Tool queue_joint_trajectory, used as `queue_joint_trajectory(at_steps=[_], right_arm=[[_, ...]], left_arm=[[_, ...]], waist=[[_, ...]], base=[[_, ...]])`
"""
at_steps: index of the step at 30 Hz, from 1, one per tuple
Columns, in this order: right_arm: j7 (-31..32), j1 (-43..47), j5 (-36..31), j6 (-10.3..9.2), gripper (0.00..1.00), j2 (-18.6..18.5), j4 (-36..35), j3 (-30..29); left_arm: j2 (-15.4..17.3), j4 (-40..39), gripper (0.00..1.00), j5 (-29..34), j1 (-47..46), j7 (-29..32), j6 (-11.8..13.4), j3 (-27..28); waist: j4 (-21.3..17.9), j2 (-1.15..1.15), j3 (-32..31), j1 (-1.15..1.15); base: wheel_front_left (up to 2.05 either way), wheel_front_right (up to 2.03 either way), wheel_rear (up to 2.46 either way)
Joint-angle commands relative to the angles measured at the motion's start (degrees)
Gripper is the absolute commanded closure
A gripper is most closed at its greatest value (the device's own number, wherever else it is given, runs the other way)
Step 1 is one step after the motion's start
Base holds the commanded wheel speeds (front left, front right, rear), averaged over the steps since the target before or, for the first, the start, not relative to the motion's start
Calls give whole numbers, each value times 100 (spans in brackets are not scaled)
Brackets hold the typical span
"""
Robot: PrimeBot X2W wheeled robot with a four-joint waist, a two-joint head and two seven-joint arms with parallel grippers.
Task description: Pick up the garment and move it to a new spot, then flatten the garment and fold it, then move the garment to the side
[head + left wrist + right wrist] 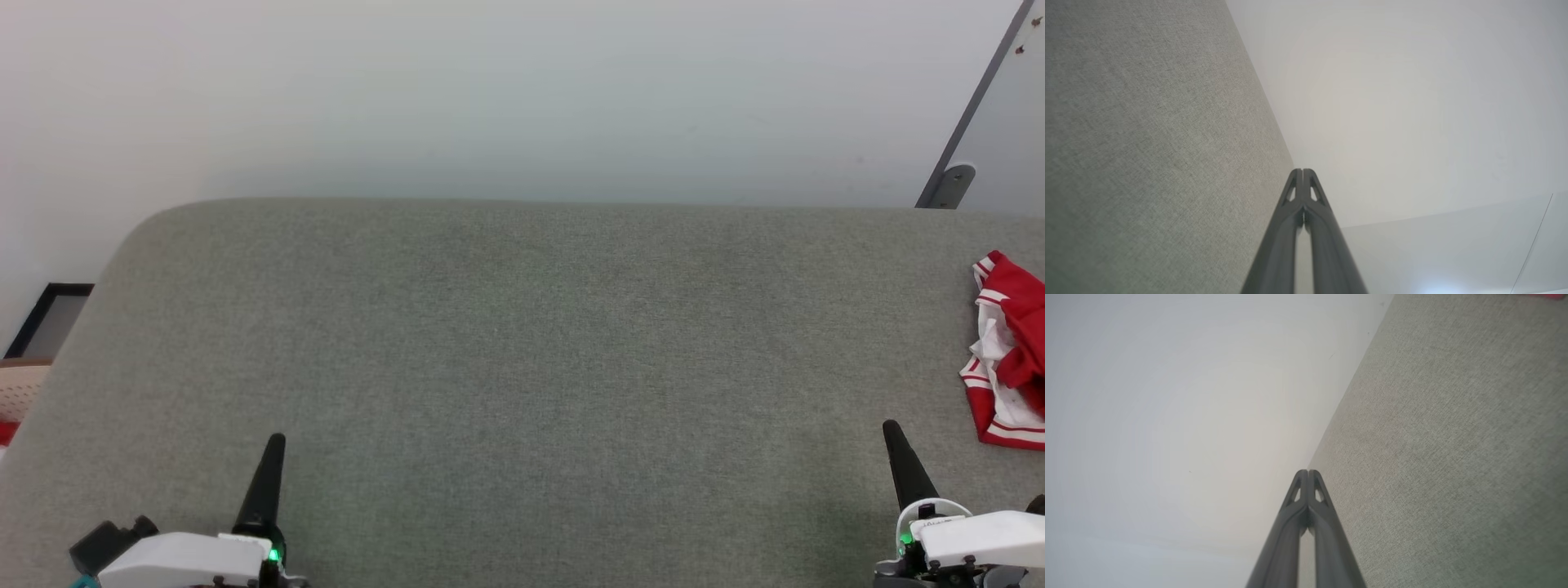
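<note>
Rightward, garment [1020, 327] bunched, apart from right jaws

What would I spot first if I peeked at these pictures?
The bright red-and-white garment jumps out first, lying crumpled at the right side of the big grey fabric surface. Next come two dark pointy tips near the bottom, the left gripper and the right gripper, both shut and holding nothing.

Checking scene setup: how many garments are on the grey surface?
1: a crumpled red-and-white garment at the right edge of the grey surface, cut off by the frame; more may lie beyond.
</note>
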Motion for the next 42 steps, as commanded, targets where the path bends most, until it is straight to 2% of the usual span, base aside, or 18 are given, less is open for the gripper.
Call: queue_joint_trajectory(at_steps=[1, 42], right_arm=[[37, -99, 147, -4, 100, 17, -72, -29], [483, -184, 1884, -6, 100, 168, -240, -146]], left_arm=[[-8, -27, 100, -117, -113, 30, -22, 46], [-486, -1, 100, -1267, -371, 485, -32, 253]], waist=[[1, 0, 4, 0], [24, 0, 91, 0]], base=[[0, 0, 0], [0, 0, 0]])
